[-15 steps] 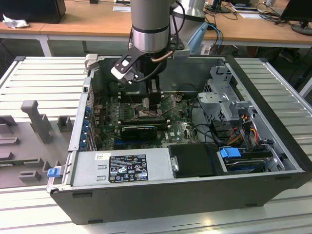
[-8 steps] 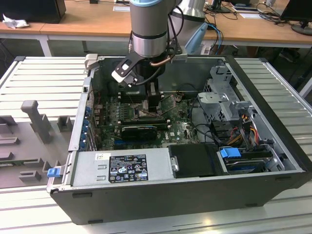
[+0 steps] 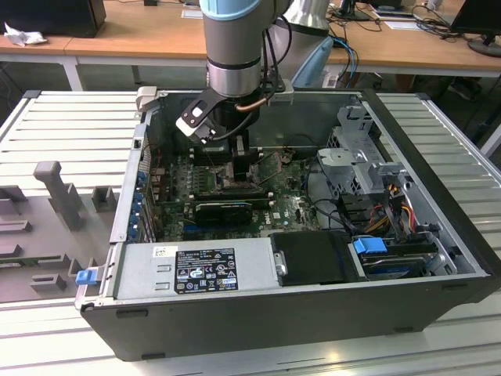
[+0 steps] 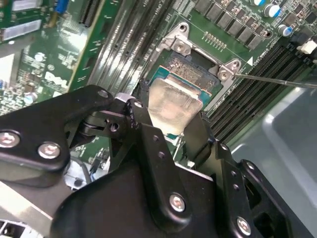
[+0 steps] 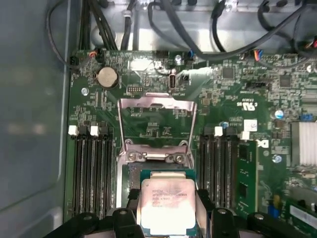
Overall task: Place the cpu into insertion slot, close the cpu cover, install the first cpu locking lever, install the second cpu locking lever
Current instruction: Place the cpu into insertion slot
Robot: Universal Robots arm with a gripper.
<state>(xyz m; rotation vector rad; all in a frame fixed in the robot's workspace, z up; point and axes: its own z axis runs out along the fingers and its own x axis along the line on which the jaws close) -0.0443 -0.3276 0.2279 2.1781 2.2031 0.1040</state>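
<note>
Cpu [image 5: 167,203] sits pinched by two opposite edges between my gripper's [image 5: 168,220] fingers [image 5: 204,210], which are closed on it. It hangs directly over the slot [image 4: 190,69], and I cannot tell whether it touches the pin field. My worry is tilt: if it goes down crooked or off-square, a corner could dig in and bend pins. Loosening the grip while it is high would drop it askew. The cover [image 5: 156,124] stands open just beyond the slot, clear of the chip. In the exterior view, the gripper hangs at 12 o'clock from the black card [image 3: 223,210].
</note>
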